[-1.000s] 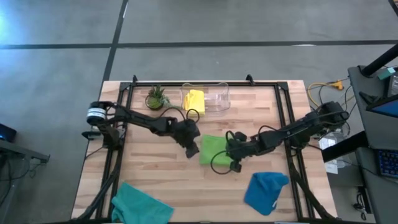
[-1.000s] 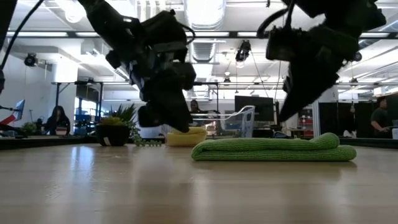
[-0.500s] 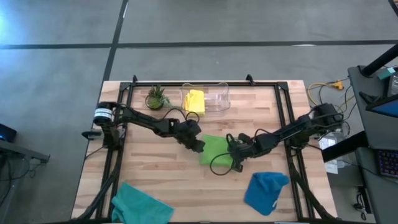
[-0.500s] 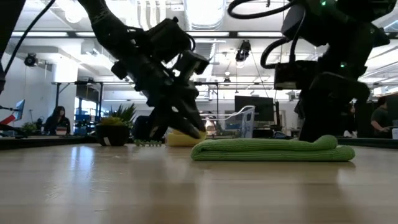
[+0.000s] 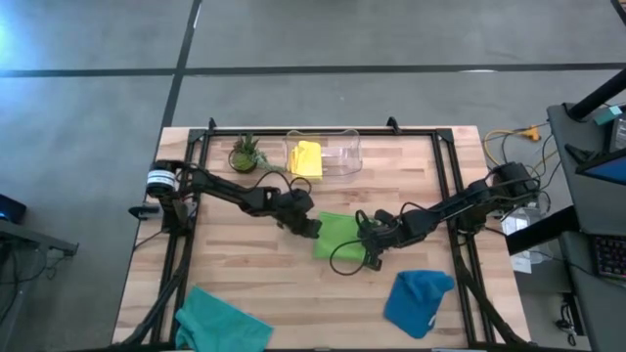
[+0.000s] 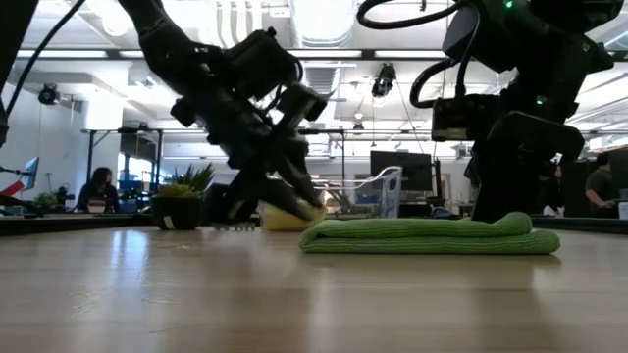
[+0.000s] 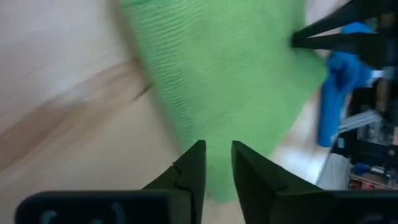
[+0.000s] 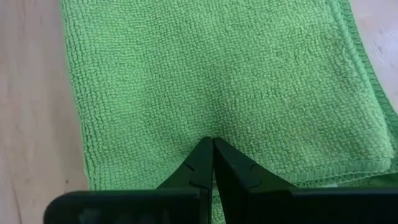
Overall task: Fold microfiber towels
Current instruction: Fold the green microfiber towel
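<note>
The lime green towel (image 5: pixel 337 235) lies folded flat mid-table. The right gripper (image 5: pixel 366 242) presses down on its right edge, its 2 fingers (image 8: pixel 214 171) clenched together. The left gripper (image 5: pixel 311 230) sits low at the towel's left edge, fingers (image 7: pixel 193 171) slightly parted; whether they pinch cloth, I cannot tell. The yellow towel (image 5: pixel 307 157) rests in the clear bin (image 5: pixel 344 154); blue (image 5: pixel 418 300) and teal (image 5: pixel 220 320) towels lie along the table's near edge.

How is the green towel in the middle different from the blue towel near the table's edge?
The green towel lies folded flat and neat; the blue towel sits bunched in a lump. The green towel is mid-table with both grippers on it: the left gripper at one edge, the right gripper pressing the other. The blue towel lies alone, untouched, near the table's edge. Both are small soft cloths.
</note>
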`<state>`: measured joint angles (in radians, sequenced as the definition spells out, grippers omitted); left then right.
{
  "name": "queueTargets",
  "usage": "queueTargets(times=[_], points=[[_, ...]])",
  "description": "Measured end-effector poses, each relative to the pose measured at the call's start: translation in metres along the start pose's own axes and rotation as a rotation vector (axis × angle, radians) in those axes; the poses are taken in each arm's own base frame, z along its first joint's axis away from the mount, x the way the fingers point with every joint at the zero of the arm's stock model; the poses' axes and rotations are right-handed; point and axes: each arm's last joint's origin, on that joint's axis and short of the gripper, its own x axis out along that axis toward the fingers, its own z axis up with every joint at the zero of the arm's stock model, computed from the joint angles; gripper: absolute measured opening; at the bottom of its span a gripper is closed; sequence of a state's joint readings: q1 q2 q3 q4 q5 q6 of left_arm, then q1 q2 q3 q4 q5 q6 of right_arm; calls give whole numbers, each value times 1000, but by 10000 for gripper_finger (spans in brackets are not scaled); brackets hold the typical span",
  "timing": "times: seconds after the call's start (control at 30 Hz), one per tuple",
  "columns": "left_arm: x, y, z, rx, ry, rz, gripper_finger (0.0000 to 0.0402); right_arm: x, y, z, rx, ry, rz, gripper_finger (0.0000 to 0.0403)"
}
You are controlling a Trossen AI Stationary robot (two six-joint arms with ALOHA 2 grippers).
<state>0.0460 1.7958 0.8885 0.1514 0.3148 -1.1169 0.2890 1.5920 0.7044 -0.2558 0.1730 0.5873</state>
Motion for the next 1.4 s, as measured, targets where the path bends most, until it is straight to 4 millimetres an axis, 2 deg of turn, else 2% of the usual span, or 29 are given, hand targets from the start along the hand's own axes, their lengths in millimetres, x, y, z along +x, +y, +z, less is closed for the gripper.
queueTargets(times=[0.23, 0.43, 0.9, 1.0, 1.07, 1.3, 1.4], points=[[1, 13, -3, -67, -23, 55, 131, 0, 0, 0, 0, -1, 1, 9], [0, 13, -1, -72, -46, 55, 180, 0, 1, 0, 0, 5, 15, 9], [16, 17, 3, -129, -48, -12, 191, 0, 1, 0, -4, 4, 20, 8], [16, 17, 3, -120, -39, -12, 176, 0, 1, 0, -5, 4, 20, 9], [17, 17, 3, -105, -36, -11, 151, 0, 1, 0, -7, 4, 20, 8], [17, 16, 3, -71, -25, -13, 15, -1, 1, 0, -10, 3, 21, 8], [17, 16, 3, -57, -25, -13, 7, -1, 1, 1, -10, 2, 21, 8]])
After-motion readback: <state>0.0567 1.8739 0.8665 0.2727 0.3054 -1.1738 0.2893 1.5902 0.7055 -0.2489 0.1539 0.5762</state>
